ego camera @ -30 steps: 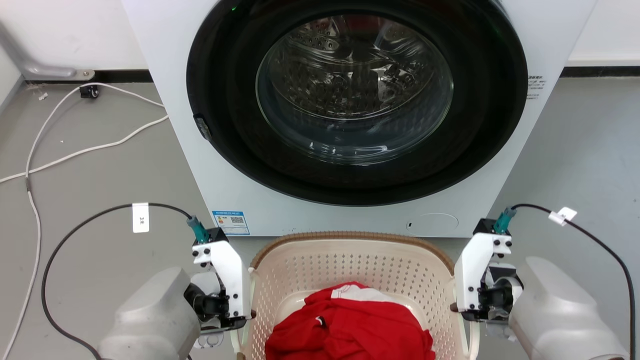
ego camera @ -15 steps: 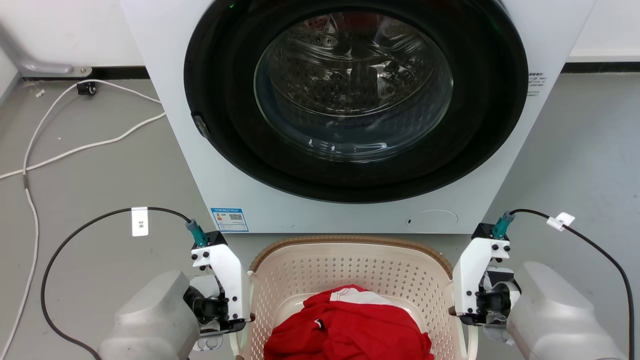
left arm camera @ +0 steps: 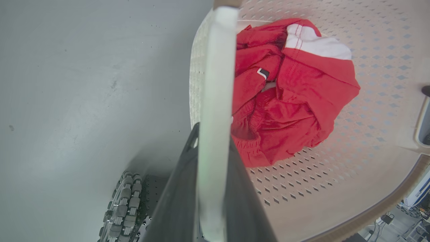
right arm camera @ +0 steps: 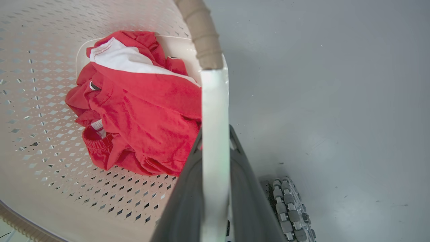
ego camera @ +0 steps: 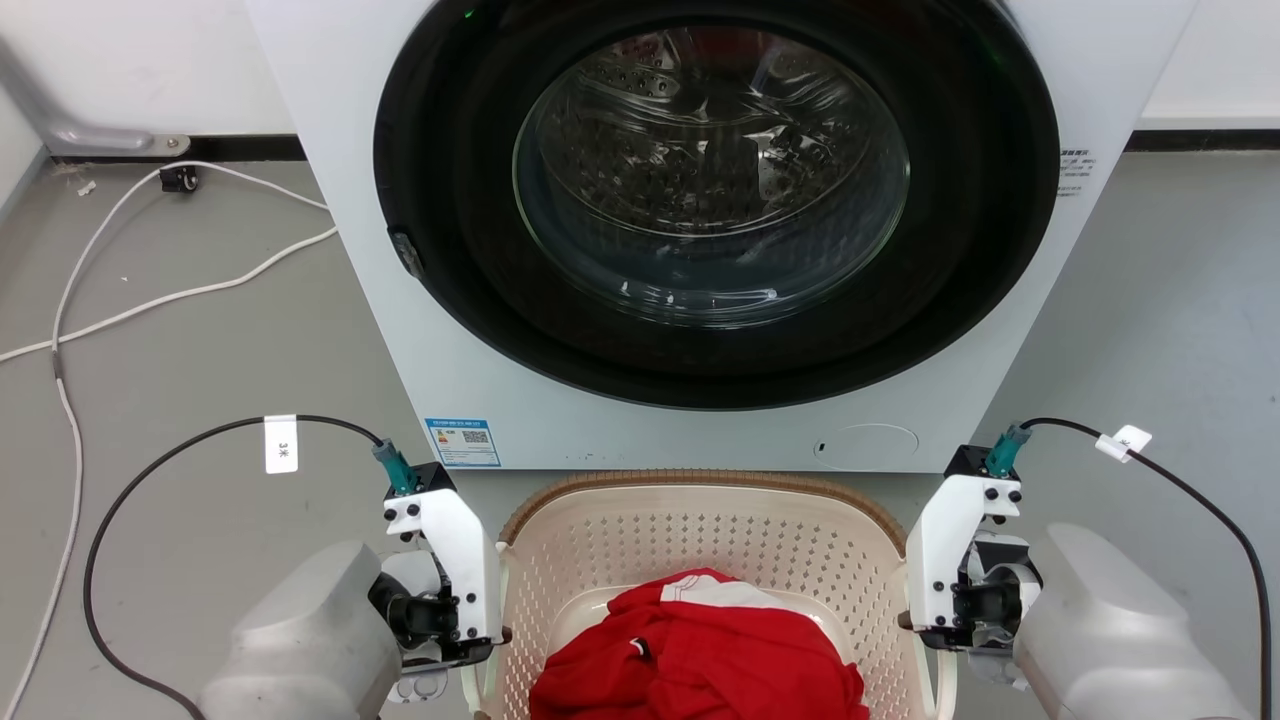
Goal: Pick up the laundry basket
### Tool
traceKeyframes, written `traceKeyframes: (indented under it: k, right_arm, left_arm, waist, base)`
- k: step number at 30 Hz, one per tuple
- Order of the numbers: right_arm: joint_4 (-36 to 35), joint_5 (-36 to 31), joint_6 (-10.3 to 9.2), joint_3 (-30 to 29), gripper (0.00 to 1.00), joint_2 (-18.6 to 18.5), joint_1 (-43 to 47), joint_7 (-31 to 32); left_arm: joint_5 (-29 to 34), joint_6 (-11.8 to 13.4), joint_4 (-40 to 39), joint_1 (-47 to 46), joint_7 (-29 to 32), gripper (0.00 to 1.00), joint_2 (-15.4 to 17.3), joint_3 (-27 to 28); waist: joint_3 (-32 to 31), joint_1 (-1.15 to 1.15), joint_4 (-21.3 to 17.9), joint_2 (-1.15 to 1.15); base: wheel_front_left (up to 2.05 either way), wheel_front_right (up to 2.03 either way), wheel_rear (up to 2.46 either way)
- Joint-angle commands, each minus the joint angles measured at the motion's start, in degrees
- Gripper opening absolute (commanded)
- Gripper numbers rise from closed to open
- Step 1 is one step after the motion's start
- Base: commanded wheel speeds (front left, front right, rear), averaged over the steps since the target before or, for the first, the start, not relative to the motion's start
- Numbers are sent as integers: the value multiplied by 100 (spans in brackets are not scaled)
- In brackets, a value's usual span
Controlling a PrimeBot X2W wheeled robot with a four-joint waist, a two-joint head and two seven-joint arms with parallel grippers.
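The left gripper (left arm camera: 212,132) has its two dark fingers closed on the left white handle (left arm camera: 215,77) of the laundry basket (ego camera: 700,482), one finger on each side of the bar with no gap showing. The right gripper (right arm camera: 215,131) is clamped the same way on the right white handle (right arm camera: 215,104), just below where the brown woven-look rim meets it. In the head view the two pale forearms come in from the lower corners and the wrists sit against the basket's two sides.

The basket lies between the grippers, at the bottom middle of the head view, directly in front of the washer (ego camera: 400,330). Its cream perforated walls hold a crumpled red garment (ego camera: 700,665) with a white patch, lying on the basket's bottom. Whether the basket's base rests on the floor cannot be told.

The floor (ego camera: 200,370) is smooth and grey. Each wrist view shows a ribbed wheel (left arm camera: 125,203) of the robot on it, beside the basket. A black cable (ego camera: 150,462) loops from each wrist over the floor. Further left, a white cable (ego camera: 200,292) runs to the dark skirting (ego camera: 245,150) at the foot of the white wall. The washer's round dark door is shut, with the steel drum visible through the glass (ego camera: 710,170), and a blue sticker (ego camera: 461,443) sits at the front's lower left corner.
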Motion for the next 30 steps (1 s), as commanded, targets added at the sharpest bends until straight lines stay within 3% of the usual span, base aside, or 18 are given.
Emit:
traceKeyframes:
  k: [1,30]
  right_arm:
    - [-1,-31,17,-20,0,37,39,-10]
    - [-4,-227,17,-208,0,92,124,-90]
  left_arm:
    - [-49,-1,5,-17,-30,0,-12,12]
    - [-133,-1,21,98,-24,0,-72,1]
  waist:
    - [-15,0,2,0]
    - [-116,0,16,0]
  base:
    - [0,0,0]
    - [0,0,0]
